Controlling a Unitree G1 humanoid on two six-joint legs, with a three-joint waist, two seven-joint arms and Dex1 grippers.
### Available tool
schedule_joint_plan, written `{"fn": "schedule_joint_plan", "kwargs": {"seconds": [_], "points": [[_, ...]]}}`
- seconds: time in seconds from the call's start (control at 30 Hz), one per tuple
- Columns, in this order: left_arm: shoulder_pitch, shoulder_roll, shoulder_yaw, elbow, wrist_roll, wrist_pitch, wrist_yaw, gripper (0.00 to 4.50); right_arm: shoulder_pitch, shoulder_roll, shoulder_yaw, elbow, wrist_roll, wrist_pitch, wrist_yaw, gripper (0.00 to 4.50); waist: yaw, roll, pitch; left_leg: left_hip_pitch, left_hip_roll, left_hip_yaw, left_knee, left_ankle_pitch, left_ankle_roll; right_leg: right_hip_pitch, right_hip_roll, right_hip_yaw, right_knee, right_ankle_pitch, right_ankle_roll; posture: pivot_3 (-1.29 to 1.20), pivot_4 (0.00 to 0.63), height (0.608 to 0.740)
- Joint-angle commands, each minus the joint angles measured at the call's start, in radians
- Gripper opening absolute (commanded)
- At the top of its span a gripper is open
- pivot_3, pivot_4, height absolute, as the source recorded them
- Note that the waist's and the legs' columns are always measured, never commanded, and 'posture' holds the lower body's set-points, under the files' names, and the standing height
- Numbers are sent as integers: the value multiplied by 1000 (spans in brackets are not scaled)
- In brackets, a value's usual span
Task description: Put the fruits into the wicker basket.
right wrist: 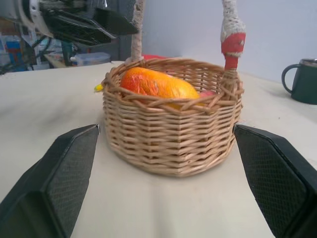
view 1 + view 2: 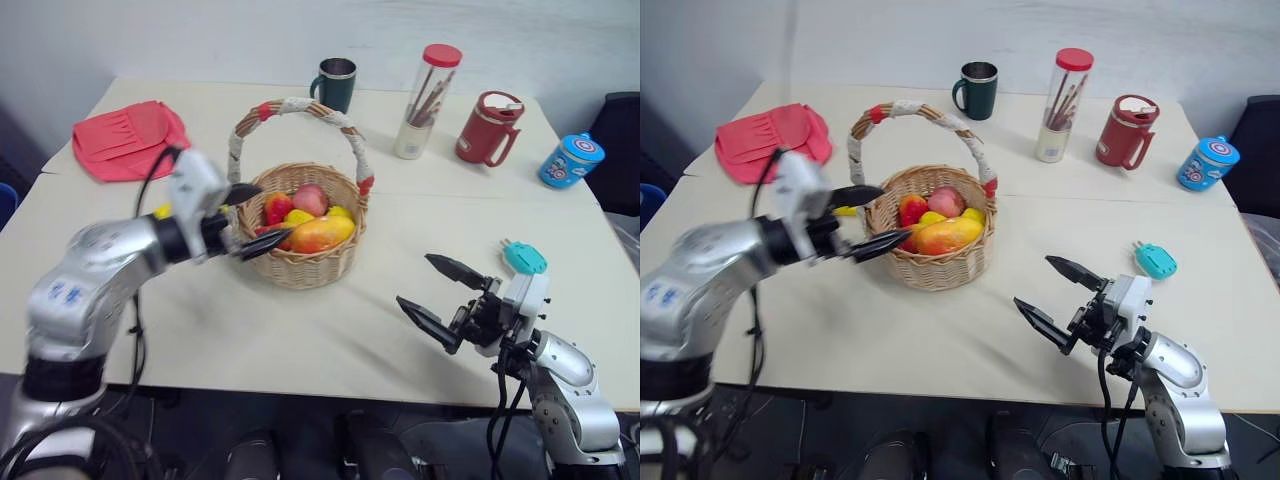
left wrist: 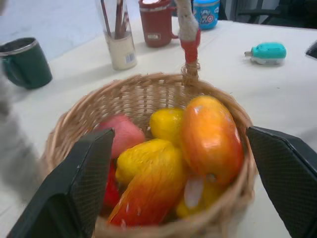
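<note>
Wicker basket (image 2: 305, 255): stands mid-surface, handle arched overhead; holds the mango (image 2: 322, 233) on top of other toy fruit.
Banana (image 2: 163, 211): yellow tip visible on the surface (image 2: 300, 330) just left of the basket, behind the left arm; judged not yet loaded.
Left end effector (image 2: 250, 220): fingers wide apart at the basket rim, holding nothing.
Right end effector (image 2: 440, 295): fully spread, empty, well apart from the basket.

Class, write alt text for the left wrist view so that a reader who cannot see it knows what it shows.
A round tan wicker basket holds toy fruit, with an oval orange-red-yellow mango on top. The left gripper has its two black fingers spread open on either side of the basket. Behind stand a dark green mug and a teal plug-like gadget.
</note>
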Motion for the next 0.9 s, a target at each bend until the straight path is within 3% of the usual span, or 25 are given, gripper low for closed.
{"fn": "schedule_joint_plan", "kwargs": {"seconds": [0.03,0.23,0.4,0.53,0.73,0.8,0.9], "points": [[194,-36,272,-64,-95,-140,-100,4455,-22,-12,9,-36,61,-3,76,4500,-5,0,0,0,1,-1,0,0,0,0,0,0,0,0,0,0,150,740],[499,-84,603,133,-71,-223,-92,4455,-72,10,76,-100,70,-13,130,4500,-9,-1,0,11,0,0,-4,-4,7,10,-4,-2,-2,0,-3,0,150,740],[628,-134,733,318,-60,-234,-6,4455,-123,39,92,-105,11,-50,88,4500,-4,-4,-2,10,-1,-3,-4,-7,9,10,-7,-6,-2,-1,-4,0,150,740],[659,-112,781,443,-24,-228,95,4455,-157,36,90,-128,-13,-47,52,4500,-5,-6,-3,9,-2,-2,-4,-9,12,9,-10,-6,-4,-1,-4,0,150,740],[414,62,642,511,-82,-78,73,4455,-168,19,77,-128,-42,-33,12,4500,22,-10,-6,8,-2,-5,-4,-10,9,10,-13,-13,-4,-2,-7,0,150,740],[290,139,528,605,-45,-57,25,4455,-175,-4,58,-126,-40,-24,13,4500,20,-11,-6,8,-2,-5,-5,-10,8,11,-14,-13,-5,-2,-7,0,150,740],[-37,219,247,860,86,-28,-63,4455,-228,-108,-16,-160,89,103,15,4500,23,-6,-3,8,-4,-3,-4,-9,12,11,-16,-13,-5,-2,-6,0,150,740]]}}
